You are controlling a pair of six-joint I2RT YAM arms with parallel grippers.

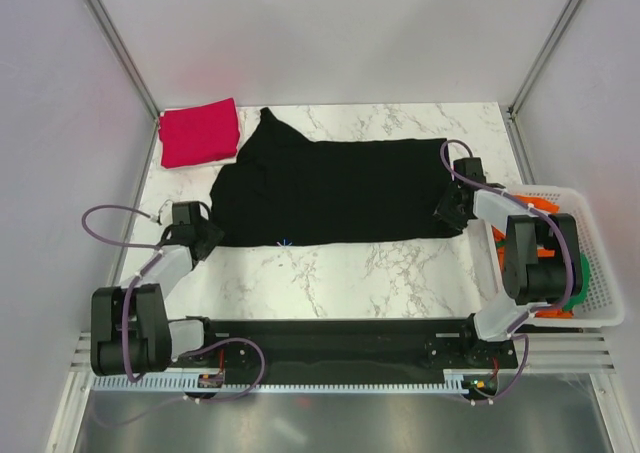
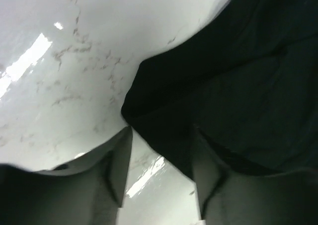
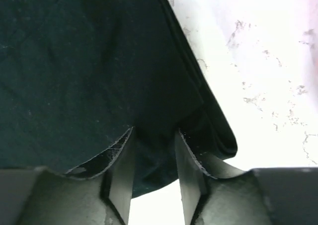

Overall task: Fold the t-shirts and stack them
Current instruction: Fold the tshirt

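Shirt (image 1: 330,188) looks limp and light, so I want its near corners. Left gripper (image 2: 161,180) gapes empty at one; right gripper (image 3: 154,175) straddles the hem, unclamped.

Open lane: bare worktop (image 1: 350,273) strip between the arm bases and the spread black t-shirt (image 1: 330,188).
Second lane: narrow, along the far edge behind that shirt.
Obstructions: folded red t-shirt (image 1: 200,133), far-left corner, just beside the black one; white basket (image 1: 600,308) at the right edge; enclosure walls (image 1: 60,123) on both sides.
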